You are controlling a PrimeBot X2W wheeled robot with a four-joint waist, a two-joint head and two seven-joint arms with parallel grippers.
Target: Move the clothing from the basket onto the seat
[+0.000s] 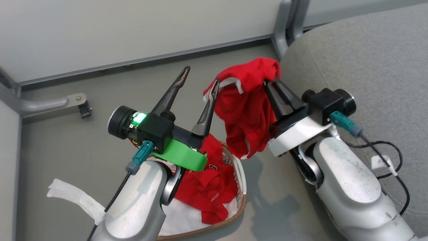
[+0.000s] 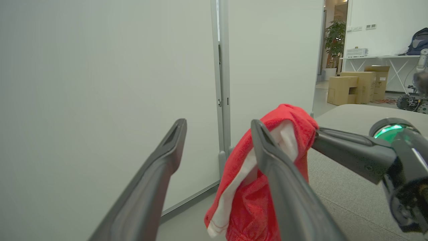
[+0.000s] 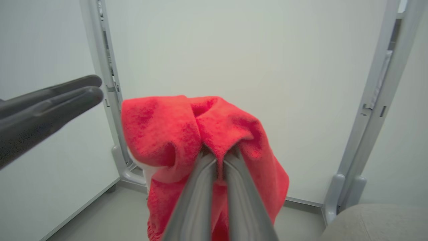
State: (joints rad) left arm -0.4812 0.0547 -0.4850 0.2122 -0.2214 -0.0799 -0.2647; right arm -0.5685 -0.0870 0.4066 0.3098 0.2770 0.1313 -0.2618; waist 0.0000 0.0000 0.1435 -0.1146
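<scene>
A red jersey [image 1: 247, 110] with white trim is held up in the air above the far right rim of the basket [image 1: 241, 197], on the side toward the seat [image 1: 367, 67], and it hangs in loose folds with its lowest fold seen just over that rim. It is pinched at its top between the closed fingers of the right gripper [image 1: 268, 83]; in the right wrist view the cloth is draped over both fingertips. In the basket a heap of more red jerseys [image 1: 207, 190] is left, a scrap of lettering showing on one of them, and a white sheet [image 1: 184, 217] is seen beneath the heap at the near side. The basket's left part is hidden by the left forearm. The right arm is reached up from the right of the basket, along the edge of the seat, its fingers pointed up and back over the basket. The left gripper [image 1: 201, 75] is raised above the basket with its fingers spread wide and nothing between them; its right fingertip is seen against the white trim of the held jersey, and whether they touch cannot be told. The grey floor [image 1: 83, 150] lies around the basket, and pale wall panels [image 1: 133, 26] stand beyond it.
</scene>
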